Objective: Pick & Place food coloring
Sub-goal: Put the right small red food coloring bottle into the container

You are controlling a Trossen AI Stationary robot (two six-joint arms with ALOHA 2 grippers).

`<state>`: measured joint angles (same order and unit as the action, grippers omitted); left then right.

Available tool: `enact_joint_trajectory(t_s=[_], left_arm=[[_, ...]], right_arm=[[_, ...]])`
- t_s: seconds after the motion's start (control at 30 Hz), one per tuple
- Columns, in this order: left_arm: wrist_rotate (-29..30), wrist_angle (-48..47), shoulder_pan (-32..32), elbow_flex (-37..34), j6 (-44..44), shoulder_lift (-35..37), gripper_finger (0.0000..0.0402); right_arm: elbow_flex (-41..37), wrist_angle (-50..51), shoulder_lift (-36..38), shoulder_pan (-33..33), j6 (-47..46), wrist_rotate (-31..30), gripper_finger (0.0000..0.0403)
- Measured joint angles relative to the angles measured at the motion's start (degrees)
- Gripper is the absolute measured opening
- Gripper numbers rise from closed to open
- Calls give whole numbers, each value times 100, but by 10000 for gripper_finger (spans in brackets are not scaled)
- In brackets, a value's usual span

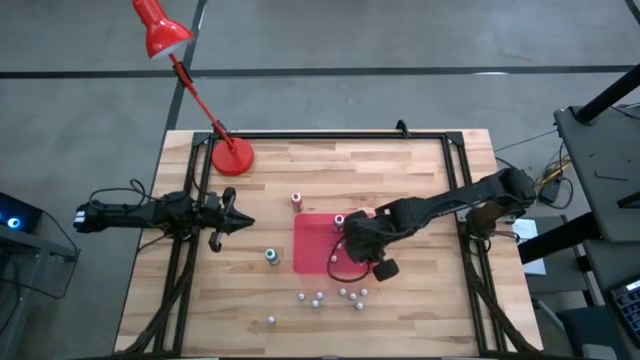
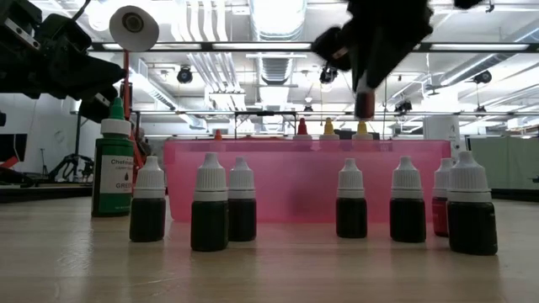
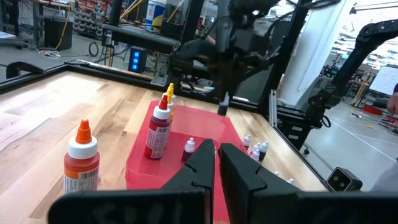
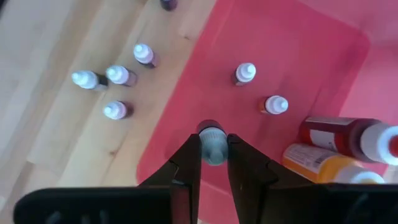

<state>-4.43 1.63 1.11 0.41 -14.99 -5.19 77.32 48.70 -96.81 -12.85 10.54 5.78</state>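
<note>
My right gripper (image 4: 213, 149) hangs over the red tray (image 1: 312, 255), shut on a small dropper bottle (image 2: 365, 103) with a pale cap. Inside the tray stand two small bottles (image 4: 245, 73), a red bottle (image 4: 339, 137) and an orange-yellow one (image 4: 314, 163). On their bases on the wood stand a green bottle (image 1: 271, 256) near the tray's left side and an orange-red bottle (image 1: 297, 200) beyond it. My left gripper (image 1: 238, 219) waits shut at the table's left, touching nothing. My right gripper pinches the small bottle by its pale cap (image 4: 213, 138) between the two fingers, which come from above and point down. The bottle is lifted clear above the tray floor and hangs upright below the fingertips (image 2: 365, 103).
Several small dark bottles with white caps (image 1: 340, 296) stand on the wood near the tray's near edge, and one more (image 1: 271, 320) stands farther left. A red desk lamp (image 1: 231, 157) stands on the far left of the table. A black frame (image 1: 330, 135) borders the table.
</note>
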Motion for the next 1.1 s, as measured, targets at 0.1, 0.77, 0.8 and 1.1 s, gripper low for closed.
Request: enact_joint_trajectory(t_s=[0.1,0.77,0.8,1.1], left_arm=[[1,1,1,0,0,0,0],[-2,2,-1,-1,1,-28,0],[1,0,1,1,-1,-28,0],[1,0,-1,-1,-1,-28,0]], right_arm=[[152,-54,-241,24,203,-8,54],[589,-59,-1032,112,1265,20,54],[582,-67,-1032,113,1285,20,54],[295,-297,-1028,164,1394,-186,54]])
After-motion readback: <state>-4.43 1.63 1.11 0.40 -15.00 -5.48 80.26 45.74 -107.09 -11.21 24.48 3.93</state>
